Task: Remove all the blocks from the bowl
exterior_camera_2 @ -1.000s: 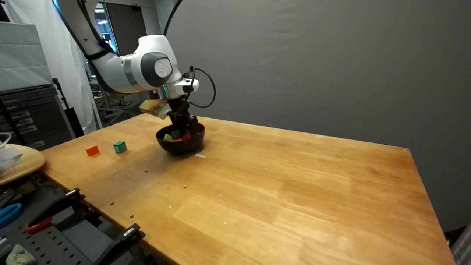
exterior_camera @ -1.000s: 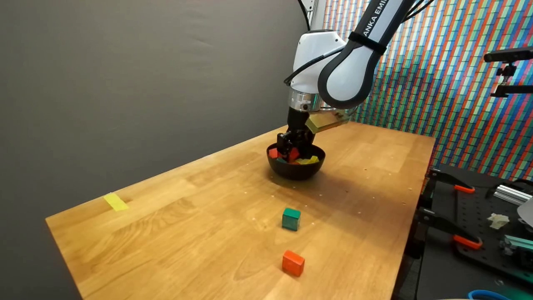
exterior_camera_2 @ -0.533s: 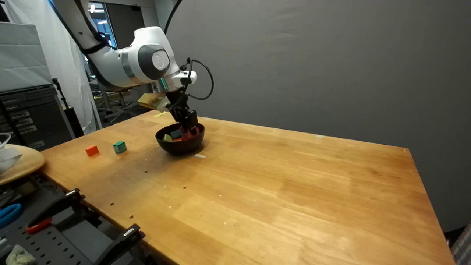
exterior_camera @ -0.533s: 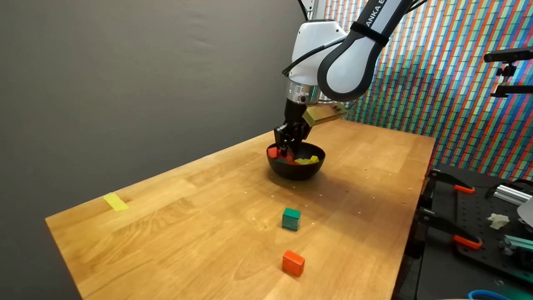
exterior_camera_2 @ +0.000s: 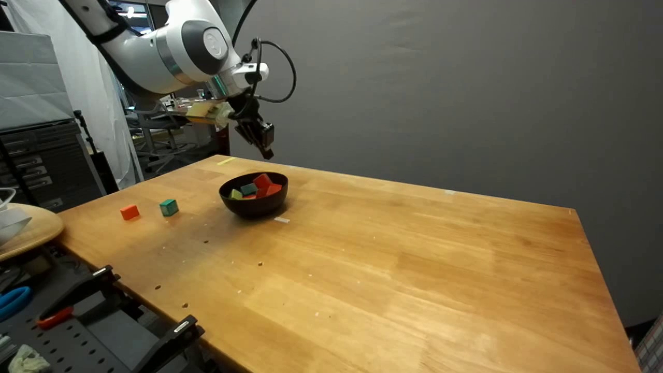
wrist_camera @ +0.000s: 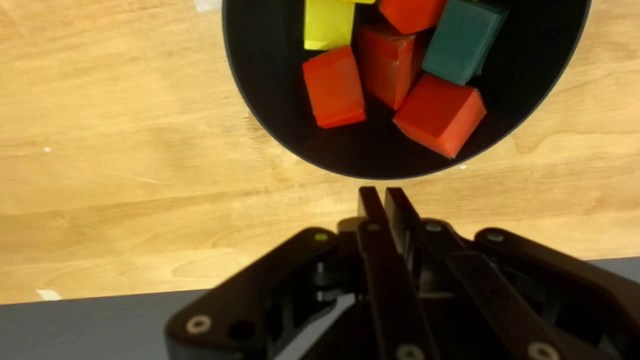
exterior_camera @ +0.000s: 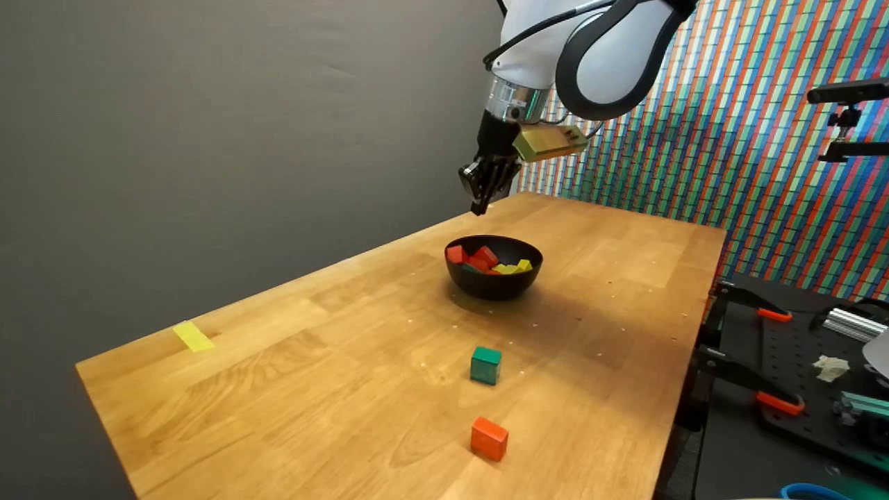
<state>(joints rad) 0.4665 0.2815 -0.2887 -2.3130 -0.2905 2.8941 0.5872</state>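
Bowl (exterior_camera: 493, 286): black, round, upright; just right of centre in an exterior view, cropped by the top edge in the wrist view.
Contents, wrist view: yellow block (wrist_camera: 328, 25) at top centre; red block (wrist_camera: 334, 89) directly below it; dark red block (wrist_camera: 381, 65) right of that, two faces showing; bright red block (wrist_camera: 435, 110) further right and lower, set at a slant; green block (wrist_camera: 460, 40) just above it, also slanted; orange-red block (wrist_camera: 412, 12) cropped by the top edge. Yellow sliver (wrist_camera: 365, 1) left of this one: possibly another block, too little shows.
Outside the bowl, in an exterior view: second green block (exterior_camera: 485, 366) at lower centre; orange block (exterior_camera: 489, 439) below it, near the bottom edge, the two apart.
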